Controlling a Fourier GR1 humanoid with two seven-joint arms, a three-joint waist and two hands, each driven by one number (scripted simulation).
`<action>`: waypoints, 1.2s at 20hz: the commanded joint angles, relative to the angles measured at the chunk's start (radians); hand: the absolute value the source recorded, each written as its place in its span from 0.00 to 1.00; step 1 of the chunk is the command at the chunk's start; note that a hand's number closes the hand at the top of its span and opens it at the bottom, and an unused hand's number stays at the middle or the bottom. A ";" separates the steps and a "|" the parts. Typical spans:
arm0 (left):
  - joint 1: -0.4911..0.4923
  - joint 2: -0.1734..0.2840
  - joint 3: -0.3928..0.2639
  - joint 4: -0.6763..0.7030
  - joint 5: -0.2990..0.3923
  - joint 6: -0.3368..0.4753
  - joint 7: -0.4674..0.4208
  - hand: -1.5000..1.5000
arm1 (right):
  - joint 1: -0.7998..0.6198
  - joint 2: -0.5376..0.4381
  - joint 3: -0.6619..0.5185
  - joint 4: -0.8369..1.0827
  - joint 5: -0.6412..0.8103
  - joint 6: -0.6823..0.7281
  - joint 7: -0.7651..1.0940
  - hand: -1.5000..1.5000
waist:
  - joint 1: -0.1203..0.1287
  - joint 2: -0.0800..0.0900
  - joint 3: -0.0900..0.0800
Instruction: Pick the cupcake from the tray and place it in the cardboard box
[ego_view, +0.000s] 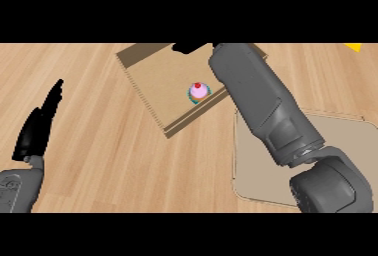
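Head view showed our left hand (37, 131) resting well left of the cardboard box (159, 85), fingers straight and together, clear of the work. The cupcake (198, 92) sat upright inside the box. Our right hand (190, 47) reached over the box's far edge; we couldn't tell its fingers. The tray (339, 135) lay right of the box.

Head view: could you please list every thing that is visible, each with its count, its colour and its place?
cupcake: one, pink with a red top, inside the box.
cardboard box: one, brown, upper middle of the counter.
tray: one, beige, right side, partly under the right forearm.
yellow object: one, top right corner, cut off by the edge.
counter: one, light wood.
left hand: one, black, fingers straight, left edge.
right hand: one, black, mostly hidden, over the box's far edge.
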 joint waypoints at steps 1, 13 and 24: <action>0.022 0.011 0.019 -0.013 0.014 -0.004 -0.024 0.50 | 0.012 -0.030 -0.074 -0.043 -0.069 -0.056 -0.082 0.00 | -0.008 -0.006 0.001; 0.060 0.006 0.037 -0.007 0.015 0.004 -0.010 0.50 | 0.081 -0.156 -0.228 -0.046 -0.227 0.023 -0.280 0.00 | -0.058 -0.026 0.001; 0.099 0.032 0.097 0.020 0.034 -0.002 -0.050 0.50 | 0.214 -0.384 -0.211 -0.043 -0.247 0.286 -0.342 0.00 | -0.102 -0.042 0.001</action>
